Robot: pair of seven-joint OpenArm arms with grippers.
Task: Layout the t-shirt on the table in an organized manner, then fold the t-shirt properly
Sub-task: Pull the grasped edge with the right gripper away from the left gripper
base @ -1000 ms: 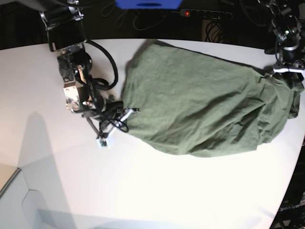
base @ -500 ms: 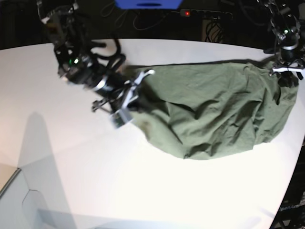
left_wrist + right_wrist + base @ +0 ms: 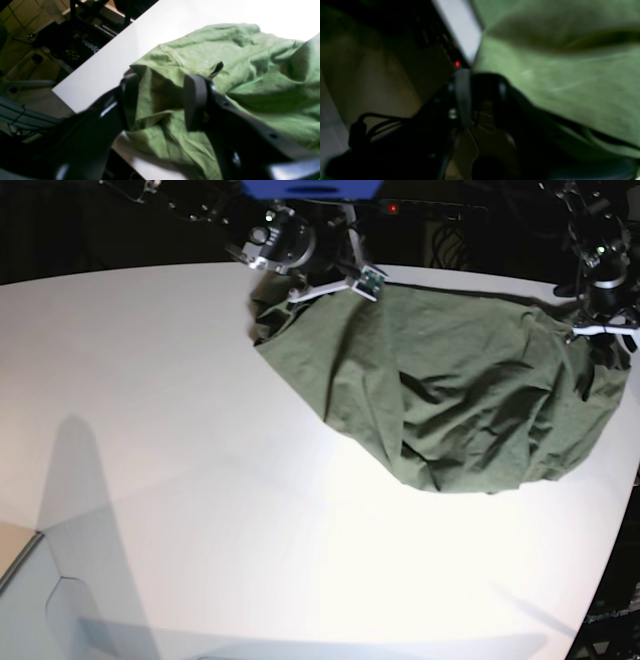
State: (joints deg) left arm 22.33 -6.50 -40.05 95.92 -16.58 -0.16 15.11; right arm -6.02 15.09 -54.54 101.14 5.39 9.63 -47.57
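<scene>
Left wrist view: The left gripper (image 3: 160, 102) has two black fingers (image 3: 195, 100). A bunched fold of the soft, wrinkly olive-green t-shirt (image 3: 225, 75) shows beyond them. The fingers stand apart with open space between them, so they do not pinch that fold. The shirt lies near a corner of the big, smooth white table (image 3: 120, 57). Some cloth lies near the table's edge below the gripper. Past the edge there is a dark floor with black frames.

Right wrist view: This picture is very blurry. The right gripper (image 3: 475, 82) is a dark shape low in the middle. I cannot tell if its fingers are spread or pressed together, or if they hold anything. The green t-shirt (image 3: 557, 75) fills the right side and lies just beside the gripper. A thin strip of the white table (image 3: 460, 27) shows at the top. A small red light (image 3: 456, 64) glows in the dark beside the table edge.

Base view: The green t-shirt (image 3: 450, 380) lies crumpled on the far right part of the white table (image 3: 200, 480). The right gripper (image 3: 345, 280) is at the far edge of the table, at the shirt's top left corner. The left gripper (image 3: 605, 330) is at the shirt's far right end, by the table's right edge. The near part of the table is bright white.
</scene>
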